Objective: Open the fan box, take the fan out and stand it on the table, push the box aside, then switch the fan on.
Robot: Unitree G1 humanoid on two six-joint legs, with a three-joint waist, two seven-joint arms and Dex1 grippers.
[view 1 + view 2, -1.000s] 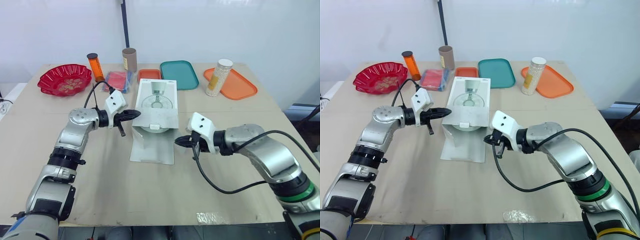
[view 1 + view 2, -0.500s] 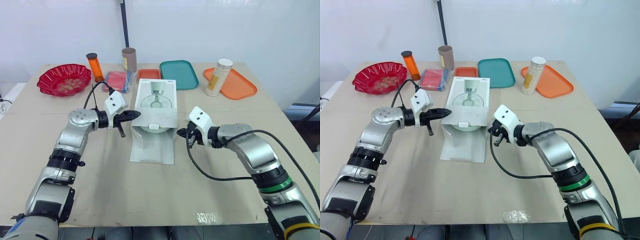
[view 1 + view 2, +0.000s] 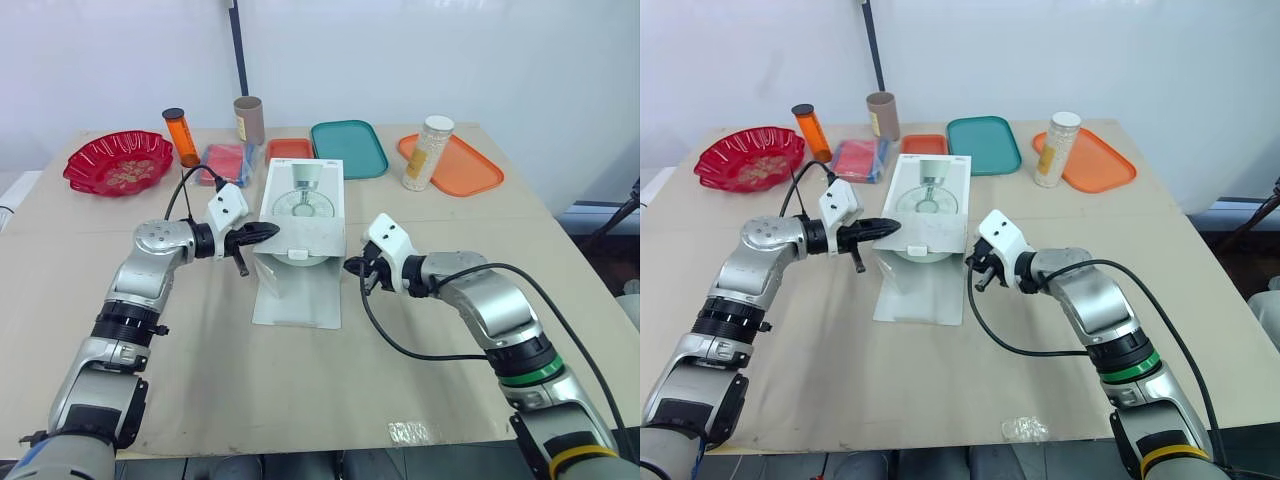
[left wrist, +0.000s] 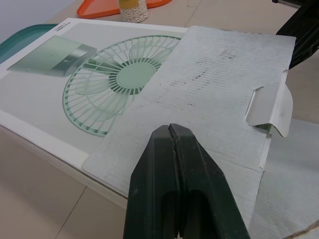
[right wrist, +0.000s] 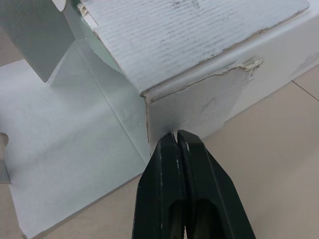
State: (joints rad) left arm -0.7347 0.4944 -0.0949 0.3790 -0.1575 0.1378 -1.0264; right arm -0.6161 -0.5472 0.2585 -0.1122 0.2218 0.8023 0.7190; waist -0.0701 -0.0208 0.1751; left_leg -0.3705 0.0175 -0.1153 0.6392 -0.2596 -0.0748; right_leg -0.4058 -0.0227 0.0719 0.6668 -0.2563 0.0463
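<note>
The white fan box (image 3: 303,200), printed with a green fan, lies flat in the middle of the table. One flap (image 4: 224,89) is folded back over its top, and a long flap (image 3: 297,292) lies spread on the table in front. My left gripper (image 3: 268,232) is shut, its tips over the left edge of the folded-back flap. My right gripper (image 3: 352,266) is shut too, its tips right at the box's right front corner (image 5: 149,97), low near the table. The fan itself is inside the box, its round edge showing under the folded-back flap.
Along the back stand a red bowl (image 3: 116,162), an orange bottle (image 3: 179,136), a brown tube (image 3: 246,118), a red packet (image 3: 228,160), a small orange tray (image 3: 290,150), a teal tray (image 3: 347,148), and an orange tray (image 3: 465,170) holding a white jar (image 3: 424,153).
My right gripper has moved left and away from me, up to the box's right front corner. The left gripper holds its place at the flap. The camera has shifted slightly.
</note>
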